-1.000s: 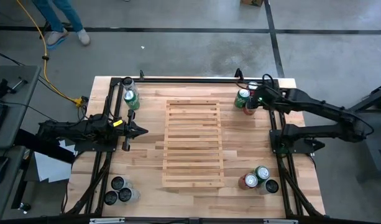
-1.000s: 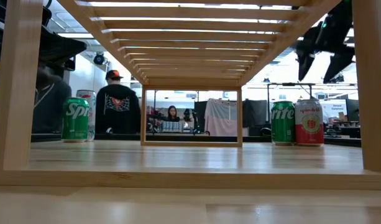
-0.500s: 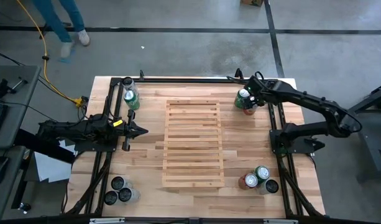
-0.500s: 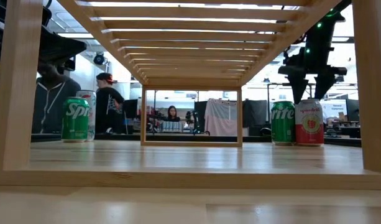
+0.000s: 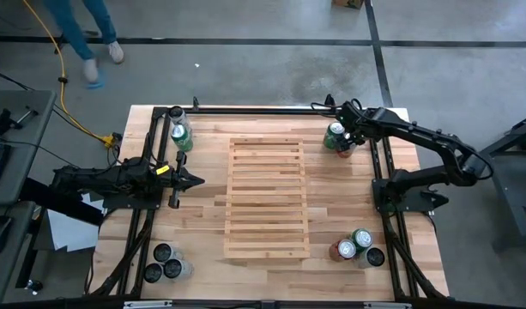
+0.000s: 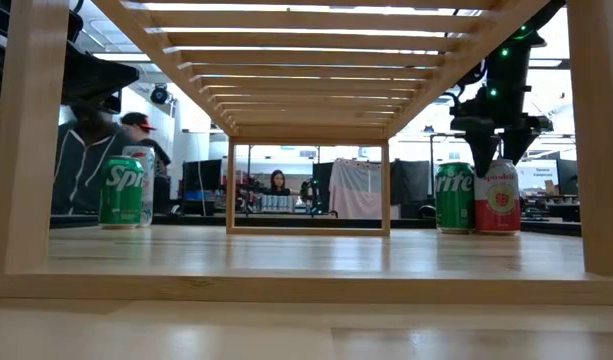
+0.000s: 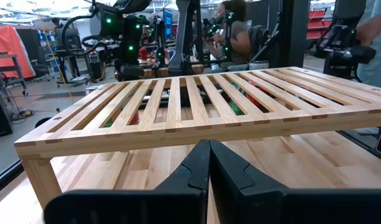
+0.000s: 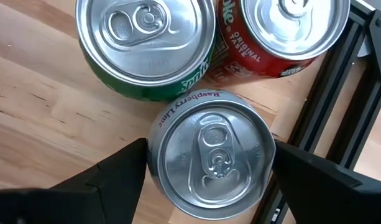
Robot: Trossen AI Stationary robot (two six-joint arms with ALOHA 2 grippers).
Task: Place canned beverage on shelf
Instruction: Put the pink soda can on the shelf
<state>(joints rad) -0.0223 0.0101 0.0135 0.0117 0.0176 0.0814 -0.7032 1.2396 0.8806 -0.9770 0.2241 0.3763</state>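
Raspberry Lime can [image 8: 210, 154]: sits right between the right gripper's fingers, standing upright on the tabletop [image 5: 202, 184], top facing the wrist camera. From the low view it's the red can [image 6: 497, 198] under the gripper.
Right gripper [image 5: 348, 140]: spread wide, one finger [image 8: 112, 176] on each side of the can. There looks to be a thin gap on both sides, so it's around the can, not squeezing it as far as I can tell.
Neighbours: a green Sprite can [image 8: 145, 46] and a red Coke can [image 8: 280, 34] stand just past the fingertips, packed tight against the Raspberry Lime one. Not much room there.
Edge: a black frame rail [image 8: 327, 106] runs close beside one finger, so that side is cramped too.
Shelf [image 5: 266, 197]: well off to the side of the right gripper, mid-table, slatted top totally bare. Bare wood lies between it and the can cluster.
Left gripper [image 7: 209, 158]: fingers pressed together, parked level with the shelf's edge, just short of it.
Other cans: another green can [image 5: 180, 136] beyond the left gripper, plus small groups at both near corners.
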